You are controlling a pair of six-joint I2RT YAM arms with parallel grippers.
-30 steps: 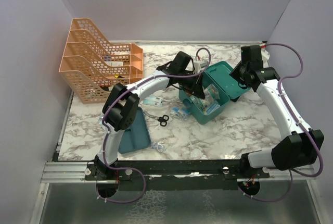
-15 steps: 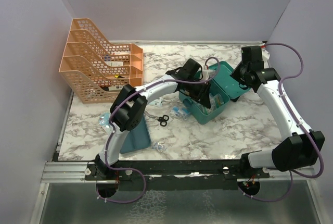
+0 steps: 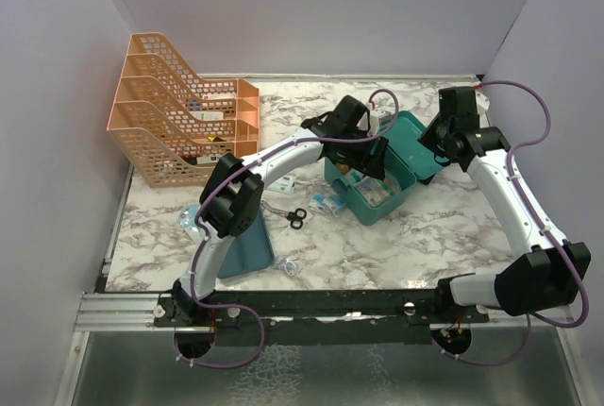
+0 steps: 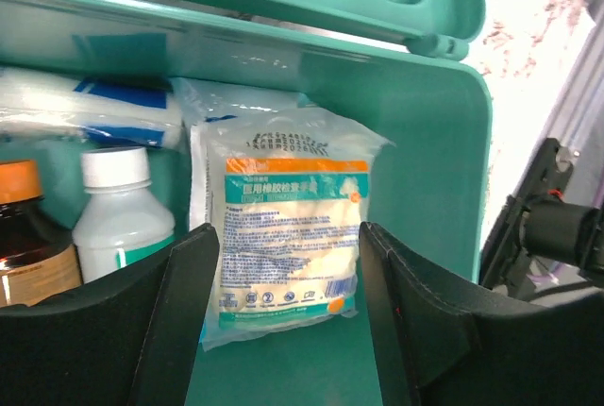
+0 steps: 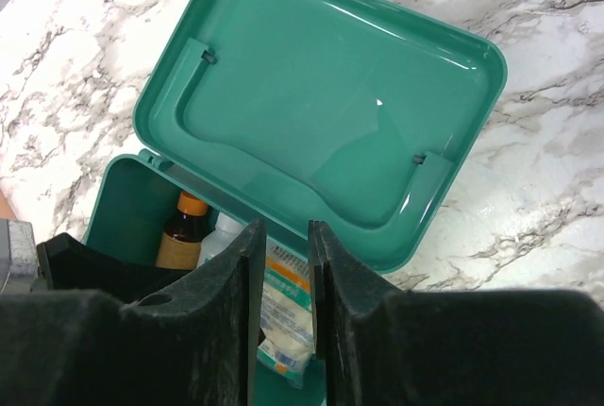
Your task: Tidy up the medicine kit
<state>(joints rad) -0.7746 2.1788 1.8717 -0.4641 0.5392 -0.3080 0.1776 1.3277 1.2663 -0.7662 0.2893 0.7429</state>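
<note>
At mid-frame inside the medicine kit (image 3: pixel 376 208), I am planning a straight lift: left gripper (image 4: pixel 283 264) wide around the packet (image 4: pixel 288 179), right gripper (image 5: pixel 279 236) narrow, grip unclear.

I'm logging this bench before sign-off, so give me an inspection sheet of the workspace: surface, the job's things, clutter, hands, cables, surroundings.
Surface: white marble-pattern tabletop, items scattered left of centre.
Job's things: teal rectangular medicine kit, hinged lid open; inside, a white plastic bottle, a brown glass bottle and a white sealed packet with an orange band.
Clutter: black-handled scissors, flat teal divided tray, small loose packets.
Hands: left hand open, straddling the packet; right hand fingers narrowly apart by the lid, grip cannot be told.
Cables: purple cables looped along both arms.
Surroundings: orange mesh file rack back left; lilac walls.
</note>
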